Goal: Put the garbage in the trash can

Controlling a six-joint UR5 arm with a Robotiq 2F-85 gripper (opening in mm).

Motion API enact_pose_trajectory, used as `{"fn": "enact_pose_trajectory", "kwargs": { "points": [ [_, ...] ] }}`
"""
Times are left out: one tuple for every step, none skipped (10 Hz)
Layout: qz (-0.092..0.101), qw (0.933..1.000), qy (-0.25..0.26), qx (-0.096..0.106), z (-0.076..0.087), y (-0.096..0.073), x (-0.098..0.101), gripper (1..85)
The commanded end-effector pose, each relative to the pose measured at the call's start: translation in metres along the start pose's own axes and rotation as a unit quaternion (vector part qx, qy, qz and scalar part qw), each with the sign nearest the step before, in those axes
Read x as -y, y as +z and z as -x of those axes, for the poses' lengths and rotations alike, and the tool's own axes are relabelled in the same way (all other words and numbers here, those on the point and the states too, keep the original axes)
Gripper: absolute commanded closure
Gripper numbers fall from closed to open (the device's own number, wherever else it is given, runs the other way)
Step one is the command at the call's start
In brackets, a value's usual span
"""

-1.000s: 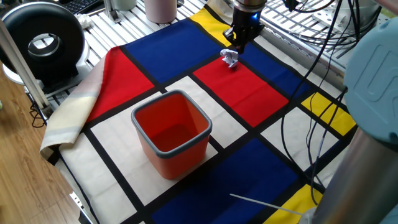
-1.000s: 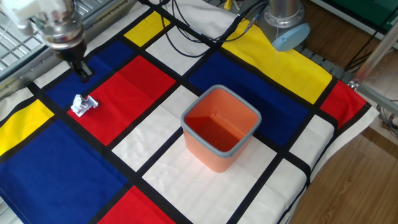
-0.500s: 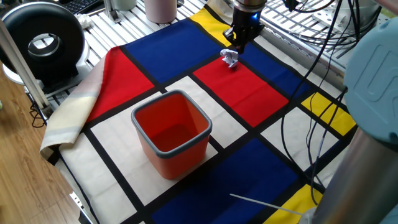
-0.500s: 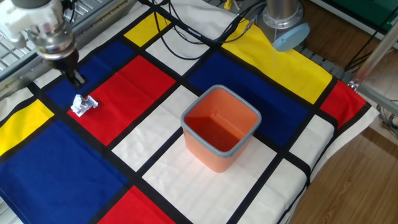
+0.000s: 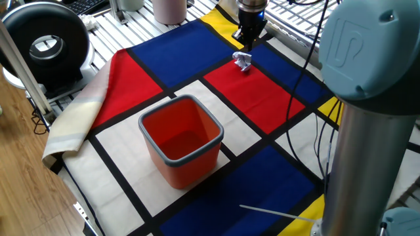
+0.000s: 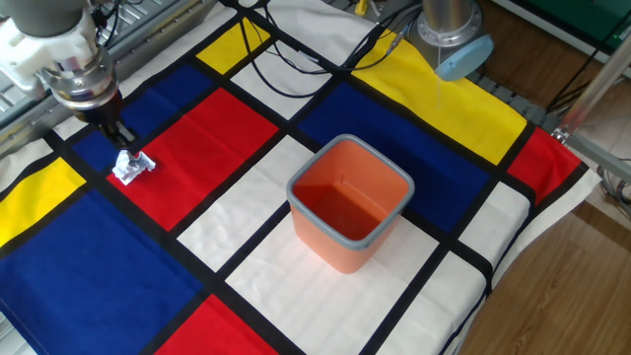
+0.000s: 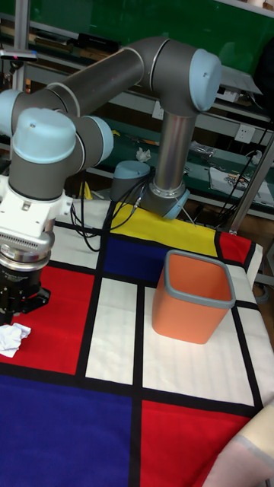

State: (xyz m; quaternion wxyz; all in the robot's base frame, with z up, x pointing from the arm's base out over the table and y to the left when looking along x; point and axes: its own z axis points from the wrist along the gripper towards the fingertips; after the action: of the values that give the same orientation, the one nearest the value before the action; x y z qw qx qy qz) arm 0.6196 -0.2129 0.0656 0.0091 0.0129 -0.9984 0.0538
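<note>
The garbage [image 5: 243,62] is a small crumpled white-grey wad [image 6: 131,166] lying on a red square of the cloth, beside a blue one [image 7: 11,338]. My gripper [image 6: 122,138] hangs just above and behind it, apart from it, with its dark fingers close together and nothing between them. From the opposite side the gripper [image 5: 250,43] shows just beyond the wad. The trash can [image 6: 349,202] is an orange-red bin with a grey rim, standing upright with nothing in it on a white square [image 5: 180,139], well away from the wad [image 7: 195,296].
A pale pink cup [image 5: 169,10] and a black round device [image 5: 46,42] stand beyond the cloth's edge. Black cables [image 6: 296,54] trail across the far squares. The arm's thick grey column [image 5: 374,131] rises at the cloth's corner. A thin white stick [image 5: 275,213] lies near it.
The gripper has come down and closer to the wad. The arm's elbow has swung further into one fixed view. Wad and bin have not moved.
</note>
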Motion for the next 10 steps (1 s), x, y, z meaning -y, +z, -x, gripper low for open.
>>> {"fn": "enact_pose_trajectory", "kwargs": {
  "points": [
    [-0.004,0.9984,-0.051,-0.024,-0.013,0.0,0.009,48.7],
    [-0.008,0.9977,-0.061,-0.028,-0.015,-0.001,0.012,45.3],
    [-0.008,0.997,-0.069,-0.034,-0.018,-0.001,0.014,41.7],
    [-0.006,0.9964,-0.077,-0.036,-0.02,-0.001,0.015,39.7],
    [0.003,0.9961,-0.08,-0.038,-0.022,0.0,0.012,32.7],
    [0.015,0.9965,-0.075,-0.033,-0.02,0.0,0.006,30.0],
    [0.014,0.9967,-0.075,-0.028,-0.018,-0.001,0.007,28.3],
    [0.017,0.9967,-0.074,-0.028,-0.018,-0.002,0.005,26.7],
    [0.024,0.9969,-0.07,-0.027,-0.018,-0.002,0.001,26.0],
    [0.028,0.9969,-0.069,-0.024,-0.017,-0.002,0.0,26.0]
  ]
}}
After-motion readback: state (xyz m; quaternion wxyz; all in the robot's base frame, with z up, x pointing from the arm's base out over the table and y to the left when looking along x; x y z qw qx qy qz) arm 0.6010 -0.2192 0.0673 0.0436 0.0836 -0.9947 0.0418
